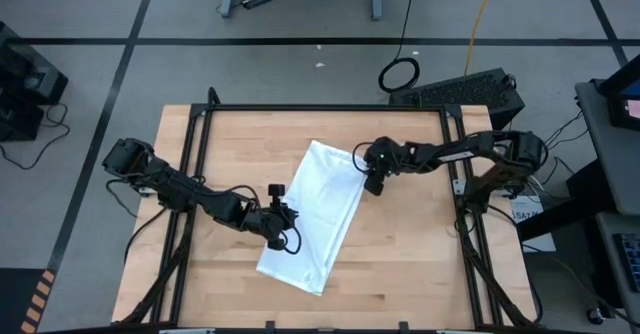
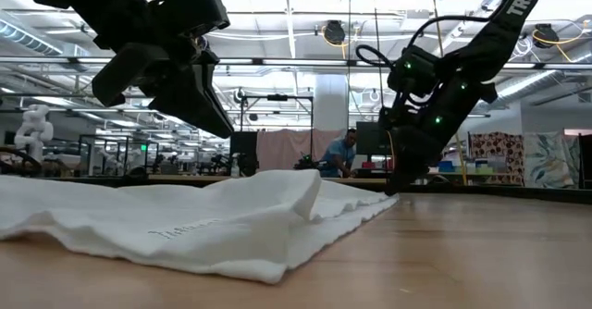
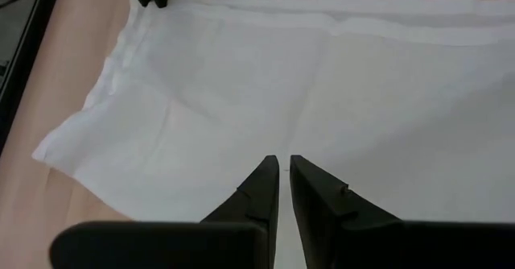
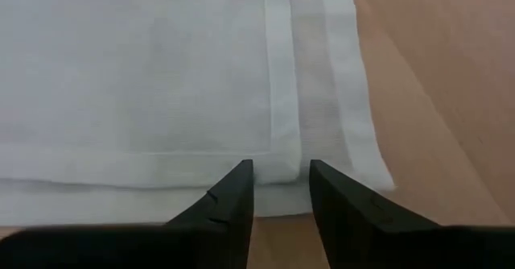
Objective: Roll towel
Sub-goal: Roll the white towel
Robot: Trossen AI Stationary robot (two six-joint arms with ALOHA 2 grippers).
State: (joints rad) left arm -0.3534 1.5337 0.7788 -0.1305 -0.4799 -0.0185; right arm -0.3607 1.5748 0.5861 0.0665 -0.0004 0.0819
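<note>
A: How many things are on the worktop [image 1: 420, 244]?

B: One towel [image 1: 313, 217], white and folded into a long strip, and two hands over it. Nothing else lies on the wood.

A: Which way does the towel run?

B: Its long axis is diagonal: one short end lies near the worktop's middle, toward the far edge, and the other reaches toward the near edge, left of centre. It lies flat, with low wrinkles visible in the low view.

A: Where are the hands?

B: The left hand [image 1: 281, 223] is over the towel's left long edge, about halfway along. Its fingers [image 3: 256, 190] are nearly together, only a thin slit between them, with no cloth in the slit. The right hand [image 1: 374, 181] is at the towel's far right corner, fingers [image 4: 229, 195] apart, tips over the hemmed edge.

A: Anything hard to make out?

B: Whether either hand touches the cloth; I cannot tell. In the low view the near folds hide the towel's far end, and faint lettering on the cloth is unreadable.
</note>
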